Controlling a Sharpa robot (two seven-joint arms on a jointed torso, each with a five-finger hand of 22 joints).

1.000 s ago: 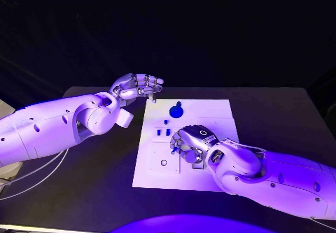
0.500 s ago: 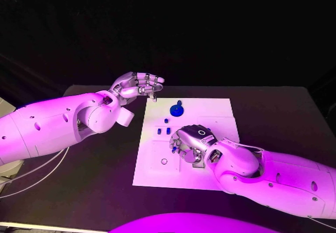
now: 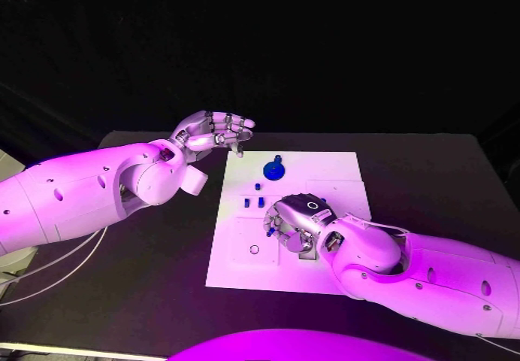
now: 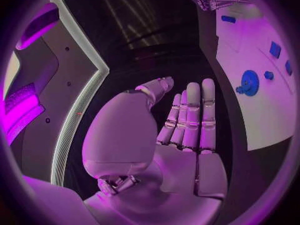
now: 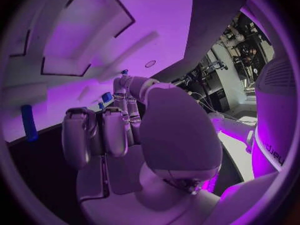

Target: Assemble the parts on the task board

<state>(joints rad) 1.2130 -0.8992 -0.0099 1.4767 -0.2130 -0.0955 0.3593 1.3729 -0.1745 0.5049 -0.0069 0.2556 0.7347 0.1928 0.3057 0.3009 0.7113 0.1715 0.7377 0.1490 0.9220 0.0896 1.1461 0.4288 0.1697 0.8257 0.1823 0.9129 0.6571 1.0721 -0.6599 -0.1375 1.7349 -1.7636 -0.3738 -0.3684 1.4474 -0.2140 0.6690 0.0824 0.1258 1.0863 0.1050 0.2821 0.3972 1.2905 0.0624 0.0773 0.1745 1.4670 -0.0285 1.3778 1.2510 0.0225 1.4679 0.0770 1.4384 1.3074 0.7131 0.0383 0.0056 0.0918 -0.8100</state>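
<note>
Hovering over the task board (image 3: 325, 169) — the right hand (image 3: 296, 224), fingers down.

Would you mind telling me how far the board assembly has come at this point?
Early, it seems. On the task board a blue gear-like part and several small blue parts lie loose, so most remains. The right hand hovers over the board's middle, fingers curled; whether it holds a part is unclear. The left hand hovers past the far corner, fingers curled.
</note>
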